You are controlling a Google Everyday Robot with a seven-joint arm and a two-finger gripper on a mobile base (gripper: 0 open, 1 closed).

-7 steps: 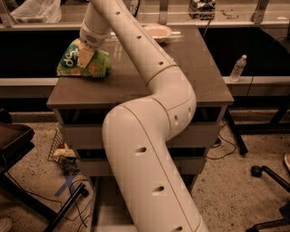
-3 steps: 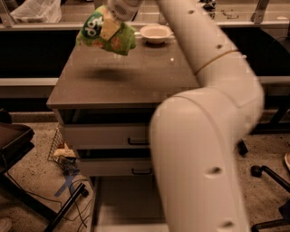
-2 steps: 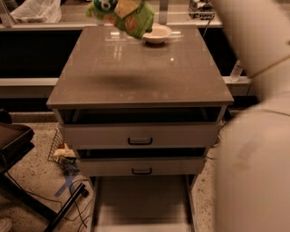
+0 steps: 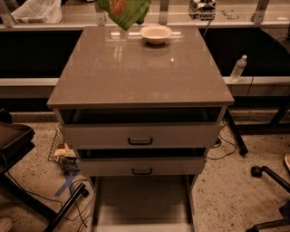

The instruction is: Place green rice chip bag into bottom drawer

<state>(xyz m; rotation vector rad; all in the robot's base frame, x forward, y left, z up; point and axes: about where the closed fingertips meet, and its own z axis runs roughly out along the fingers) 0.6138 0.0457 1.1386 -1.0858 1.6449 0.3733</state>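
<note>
The green rice chip bag (image 4: pixel 124 11) hangs in the air at the top edge of the camera view, above the back of the cabinet top (image 4: pixel 140 68). Only its lower part shows, light green with an orange patch. My gripper is not in view; it is beyond the top edge, above the bag. The bottom drawer (image 4: pixel 142 204) is pulled out at the foot of the cabinet, a shallow pale tray with thin side rails and nothing on its floor. It lies well below and in front of the bag.
A white bowl (image 4: pixel 156 33) sits at the back of the cabinet top, just right of the bag. Two upper drawers (image 4: pixel 140 136) stand slightly open. A water bottle (image 4: pixel 238 68) is at right, a chair (image 4: pixel 13 140) at left, a chair base (image 4: pixel 272 176) at right, and cables on the floor.
The arm has swung out of the view. The bag has risen off the cabinet's back left corner and moved up and right to the top edge.
</note>
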